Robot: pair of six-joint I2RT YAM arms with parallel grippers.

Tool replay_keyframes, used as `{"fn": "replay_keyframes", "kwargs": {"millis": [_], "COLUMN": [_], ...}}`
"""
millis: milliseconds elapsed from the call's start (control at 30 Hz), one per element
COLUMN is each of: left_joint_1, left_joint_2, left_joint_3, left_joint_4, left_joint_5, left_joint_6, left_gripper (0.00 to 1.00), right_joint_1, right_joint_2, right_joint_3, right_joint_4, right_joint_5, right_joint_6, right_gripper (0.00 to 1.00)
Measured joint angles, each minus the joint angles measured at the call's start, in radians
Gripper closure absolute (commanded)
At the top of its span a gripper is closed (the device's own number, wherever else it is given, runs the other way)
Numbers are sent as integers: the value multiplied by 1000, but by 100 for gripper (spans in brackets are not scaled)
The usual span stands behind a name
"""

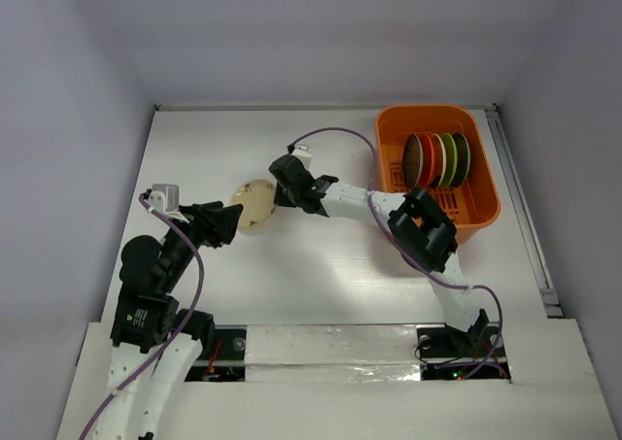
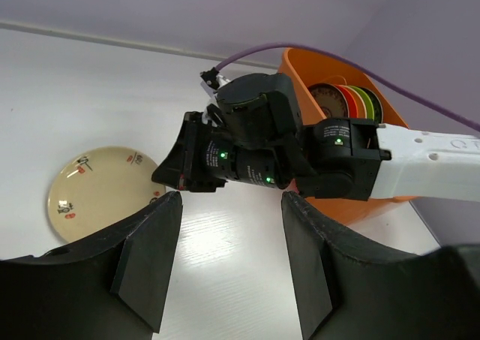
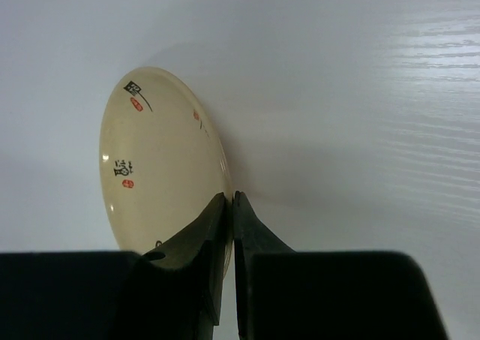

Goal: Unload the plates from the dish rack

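The orange dish rack [image 1: 486,212] stands at the back right, with several plates [image 1: 437,160] on edge in a row inside: tan, red-orange, cream, yellow-green and dark. It also shows in the left wrist view [image 2: 352,209] with those plates [image 2: 352,100]. My right gripper [image 1: 277,199] [image 3: 232,197] is shut on the rim of a cream plate with small red and black marks [image 1: 255,205] [image 3: 161,160] [image 2: 101,190], holding it tilted over the middle-left of the table. My left gripper [image 1: 236,221] [image 2: 231,197] is open and empty, just beside the plate's near-left edge.
White walls close the table on the left, back and right. A purple cable [image 1: 335,134] loops from the right wrist towards the rack. The right arm's forearm [image 1: 369,202] stretches across the middle of the table.
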Motion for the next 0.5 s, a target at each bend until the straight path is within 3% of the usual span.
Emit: {"fn": "replay_keyframes", "kwargs": {"millis": [67,133,200,367,400,500], "left_joint_1": [0,0,0,0,0,0], "left_joint_2": [0,0,0,0,0,0], "left_joint_3": [0,0,0,0,0,0], "left_joint_4": [0,0,0,0,0,0], "left_joint_5": [0,0,0,0,0,0], "left_joint_6": [0,0,0,0,0,0], "left_gripper": [47,47,48,47,47,47], "right_joint_1": [0,0,0,0,0,0], "right_joint_2": [-19,-30,-35,-37,-40,-69], "right_joint_3": [-23,-51,-77,-93,-93,-100], "right_joint_4": [10,32,43,43,42,39], "right_joint_5": [14,25,31,40,41,42], "right_joint_6": [6,15,17,9,6,-17], "right_gripper": [83,70,63,56,46,37]}}
